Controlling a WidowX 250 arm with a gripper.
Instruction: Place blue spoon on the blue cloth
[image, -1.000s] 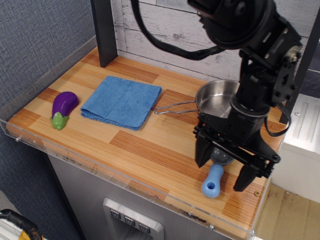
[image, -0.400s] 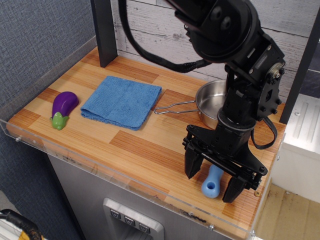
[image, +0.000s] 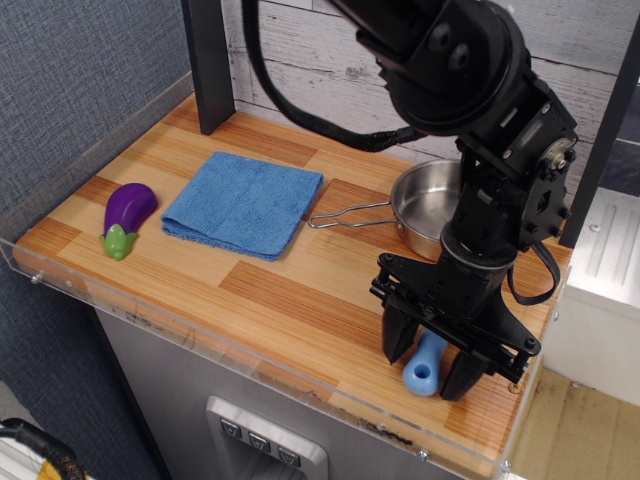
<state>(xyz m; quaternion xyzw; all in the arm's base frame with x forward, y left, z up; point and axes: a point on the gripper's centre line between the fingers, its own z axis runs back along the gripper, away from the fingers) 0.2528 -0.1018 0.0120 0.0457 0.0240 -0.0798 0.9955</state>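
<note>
The blue spoon (image: 424, 368) lies at the front right of the wooden table, its light-blue handle with the hole pointing toward the front edge. Its grey bowl is hidden under the gripper. My gripper (image: 428, 360) is down at the table over the spoon. Its two black fingers (image: 398, 340) stand on either side of the handle, still partly open. The blue cloth (image: 245, 202), a folded square towel, lies flat at the back left, far from the gripper, with nothing on it.
A steel pan (image: 428, 203) with a wire handle stands just behind the gripper. A purple eggplant toy (image: 127, 216) lies left of the cloth. A dark post (image: 208, 60) stands at the back left. A clear rail (image: 250, 350) runs along the front edge.
The gripper came down over the spoon and shifted slightly. Its fingers have narrowed from wide open to partly open around the handle. The spoon, cloth, pan and eggplant have not moved.
</note>
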